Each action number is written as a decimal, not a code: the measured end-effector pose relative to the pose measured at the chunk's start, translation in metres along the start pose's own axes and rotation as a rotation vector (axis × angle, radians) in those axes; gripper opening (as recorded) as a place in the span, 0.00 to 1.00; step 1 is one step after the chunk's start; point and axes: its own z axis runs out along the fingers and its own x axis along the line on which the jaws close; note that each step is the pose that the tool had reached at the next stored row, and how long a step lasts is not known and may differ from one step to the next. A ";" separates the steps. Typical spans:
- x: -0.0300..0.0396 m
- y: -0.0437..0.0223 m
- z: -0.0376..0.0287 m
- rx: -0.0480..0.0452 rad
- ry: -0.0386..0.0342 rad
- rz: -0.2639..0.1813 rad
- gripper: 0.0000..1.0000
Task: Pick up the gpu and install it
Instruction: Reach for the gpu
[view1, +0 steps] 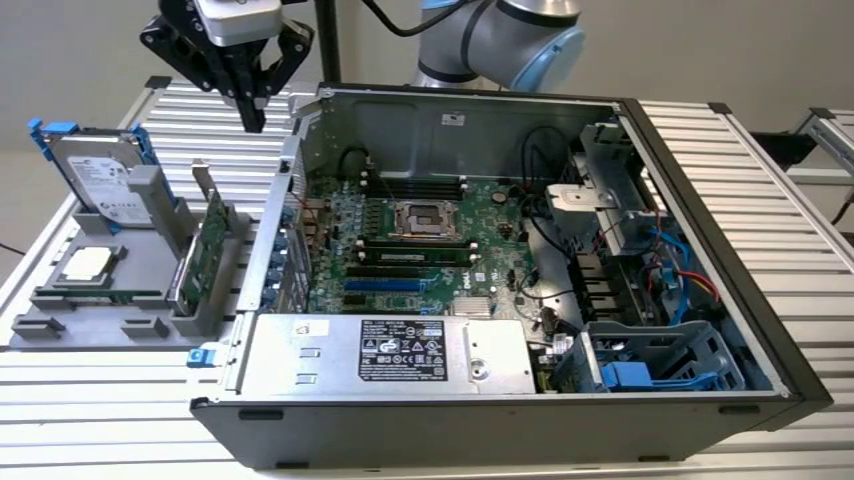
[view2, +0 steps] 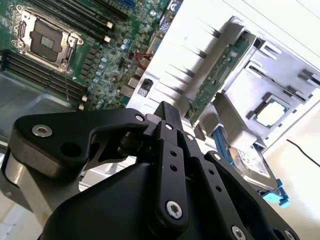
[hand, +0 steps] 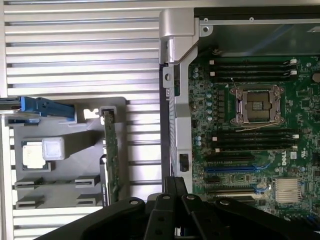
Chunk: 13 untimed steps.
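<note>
Jaws pressed together and empty, on gripper (view1: 254, 120) high over ribbed table (view1: 747, 150) beside open computer case (view1: 467, 440). Apart from gripper, gpu (view1: 211, 250) standing on edge in grey holder (view1: 80, 325) just outside case wall; hard drive (view1: 100, 180) in blue frame alongside in same holder.

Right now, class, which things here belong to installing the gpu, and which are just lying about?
Belong to the job:
gpu, upright in the grey holder
gripper
motherboard in the open case

Lying about:
hard drive
processor
</note>
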 end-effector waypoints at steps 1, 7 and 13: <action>0.0005 0.0000 0.0000 0.0000 0.0000 0.000 0.00; 0.0029 -0.0001 -0.0001 -0.0001 0.0000 0.000 0.00; 0.0050 -0.0002 -0.0001 -0.0004 0.0000 0.000 0.00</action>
